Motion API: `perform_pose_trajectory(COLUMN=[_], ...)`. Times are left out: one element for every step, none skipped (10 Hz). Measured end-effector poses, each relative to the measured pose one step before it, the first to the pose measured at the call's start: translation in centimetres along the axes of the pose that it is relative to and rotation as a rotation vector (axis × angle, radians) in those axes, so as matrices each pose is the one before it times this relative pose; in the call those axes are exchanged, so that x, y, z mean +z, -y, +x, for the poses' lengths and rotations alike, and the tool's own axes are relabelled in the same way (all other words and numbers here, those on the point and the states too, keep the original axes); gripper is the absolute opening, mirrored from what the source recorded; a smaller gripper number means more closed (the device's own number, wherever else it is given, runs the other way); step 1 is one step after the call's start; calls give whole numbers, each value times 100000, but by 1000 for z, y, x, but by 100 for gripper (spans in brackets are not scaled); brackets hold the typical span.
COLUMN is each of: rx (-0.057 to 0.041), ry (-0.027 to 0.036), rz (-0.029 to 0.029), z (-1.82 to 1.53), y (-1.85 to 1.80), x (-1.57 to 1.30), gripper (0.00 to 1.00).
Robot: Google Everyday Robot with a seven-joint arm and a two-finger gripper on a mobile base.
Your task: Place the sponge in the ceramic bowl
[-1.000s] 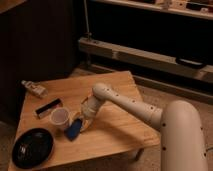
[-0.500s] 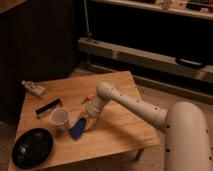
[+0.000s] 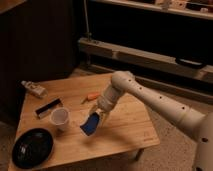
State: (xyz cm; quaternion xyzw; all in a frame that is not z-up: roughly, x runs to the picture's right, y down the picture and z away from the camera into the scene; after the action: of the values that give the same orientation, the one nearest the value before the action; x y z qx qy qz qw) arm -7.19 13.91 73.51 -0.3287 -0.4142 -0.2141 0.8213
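**Desk** (image 3: 125, 135): light wood, carries everything below.

**Sponge** (image 3: 90, 125): blue pad at mid-desk, just right of the cup. It is tilted and seems to be lifted off the wood, with a shadow beneath. The long axis runs from the near left up to the far right, the low end pointing near-left.

**Claw** (image 3: 96, 118): sole arm, reaching down from the right. It appears clamped on the sponge's upper end, so the pad hangs below and to its left.

**Bowl** (image 3: 32, 148): black, shallow, at the near left corner. Nothing blue shows inside it. It lies left of and nearer than the claw, well apart from it.

**Cup** (image 3: 60, 117): white, upright, just far of the line from sponge to bowl. In my judgement it is the thing to skirt.

**Black bar** (image 3: 48, 107), **bottle** (image 3: 34, 89), **orange item** (image 3: 92, 96): far side, off that line.
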Motion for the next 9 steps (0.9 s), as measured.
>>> perform_pose_trajectory(rx=[-5124, -4816, -5569, -6745, -6058, -5707, -7366, -6152, -7484], ry=[1094, 1082, 1239, 1439, 1087, 609, 428, 384, 737], rz=[-1079, -1112, -1350, -1689, -1473, -1415, -2095, -2198, -3203], z=[-1659, -1572, -1891, -2222, -1852, -1682, -2157, -1777, -2213], y=[822, 1189, 1861, 2585, 2342, 2235, 2952, 2525, 2749], x=[795, 970, 1205, 1526, 1244, 962, 1185, 1119, 1526], gripper=[0, 0, 0, 0, 0, 0, 0, 0, 0])
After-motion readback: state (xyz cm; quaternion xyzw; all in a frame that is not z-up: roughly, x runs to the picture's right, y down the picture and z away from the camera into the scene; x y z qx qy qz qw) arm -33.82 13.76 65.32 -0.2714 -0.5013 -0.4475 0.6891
